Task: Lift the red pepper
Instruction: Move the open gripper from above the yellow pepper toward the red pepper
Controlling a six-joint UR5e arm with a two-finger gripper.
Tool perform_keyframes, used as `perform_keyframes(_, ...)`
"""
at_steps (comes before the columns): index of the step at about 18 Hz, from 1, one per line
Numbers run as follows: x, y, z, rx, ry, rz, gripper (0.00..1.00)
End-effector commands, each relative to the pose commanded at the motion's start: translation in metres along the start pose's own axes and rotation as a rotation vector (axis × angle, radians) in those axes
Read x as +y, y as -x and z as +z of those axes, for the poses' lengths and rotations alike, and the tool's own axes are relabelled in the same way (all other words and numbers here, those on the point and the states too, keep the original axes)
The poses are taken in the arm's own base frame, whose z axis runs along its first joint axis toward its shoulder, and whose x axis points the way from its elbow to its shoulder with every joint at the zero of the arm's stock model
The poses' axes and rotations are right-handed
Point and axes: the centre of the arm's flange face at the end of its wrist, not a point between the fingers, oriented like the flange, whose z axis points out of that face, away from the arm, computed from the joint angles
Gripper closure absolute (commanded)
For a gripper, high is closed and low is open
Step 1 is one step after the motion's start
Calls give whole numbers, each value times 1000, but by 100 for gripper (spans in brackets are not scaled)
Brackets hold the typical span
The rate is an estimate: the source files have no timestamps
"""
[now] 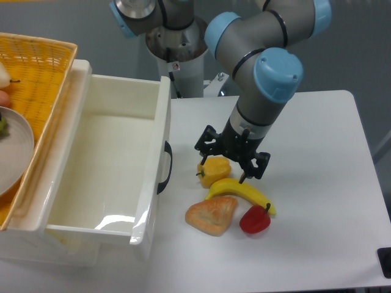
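The red pepper (255,220) lies on the white table near its front, glossy with a short dark stem pointing up right. My gripper (223,168) hangs above and to the left of it, over the yellow pepper (214,171). Its black fingers (244,177) are spread open with nothing held between them. A gap of table and the banana separates the gripper from the red pepper.
A banana (241,191) lies between the yellow and red peppers. An orange-brown bread slice (212,215) sits left of the red pepper. A large white bin (162,116) stands at left, with a wicker basket (43,67) and a plate (15,149) beyond it.
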Motion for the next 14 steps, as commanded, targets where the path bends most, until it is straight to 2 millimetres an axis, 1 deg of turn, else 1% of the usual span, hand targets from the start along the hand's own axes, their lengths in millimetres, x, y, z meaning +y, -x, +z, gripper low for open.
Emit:
perform_keyframes(1,-1,0,-1,-3,0,16,0)
perform_keyframes(5,4,2,7,3,18,111,0)
perform_keyframes(6,7,3,13,3,40,124,0)
perform_keyframes(9,10,7,20,-13,84,130,0)
perform_keyframes(11,8,10,20,-61,87,150,0)
perform_keyframes(14,9,14,27,-100,101,222,0)
